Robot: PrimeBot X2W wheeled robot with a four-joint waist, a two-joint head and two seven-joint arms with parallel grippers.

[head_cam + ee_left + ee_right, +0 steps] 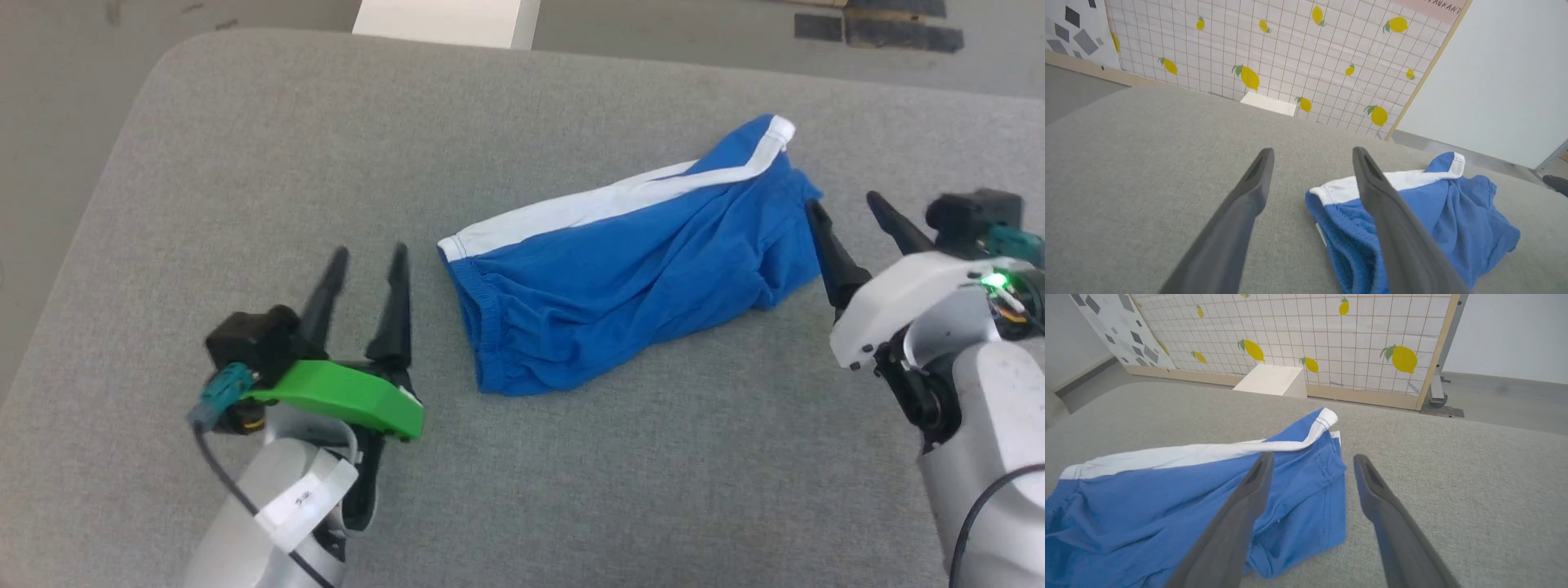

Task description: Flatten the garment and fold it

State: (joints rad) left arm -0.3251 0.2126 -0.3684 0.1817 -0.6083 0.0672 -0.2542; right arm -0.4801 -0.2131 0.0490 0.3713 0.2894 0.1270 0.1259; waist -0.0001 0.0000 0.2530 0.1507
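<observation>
The garment point(629, 269), bright blue shorts with a white stripe along the far edge, lies rumpled in the middle of the grey padded table point(245, 147). Its gathered waistband end points to the left, the hem end to the right. My left gripper point(367, 257) is open just left of the waistband, empty. My right gripper point(845, 200) is open at the hem end, its left finger right beside the cloth, holding nothing. In the left wrist view the garment point(1437, 216) lies behind the right finger point(1392, 220). In the right wrist view the garment point(1167, 494) spreads left of the fingers point(1241, 514).
A white box point(449, 20) stands on the floor beyond the table's far edge. A lemon-patterned grid panel point(1331, 339) stands behind it. Bare grey table surface point(653, 474) stretches in front of the shorts and to the far left.
</observation>
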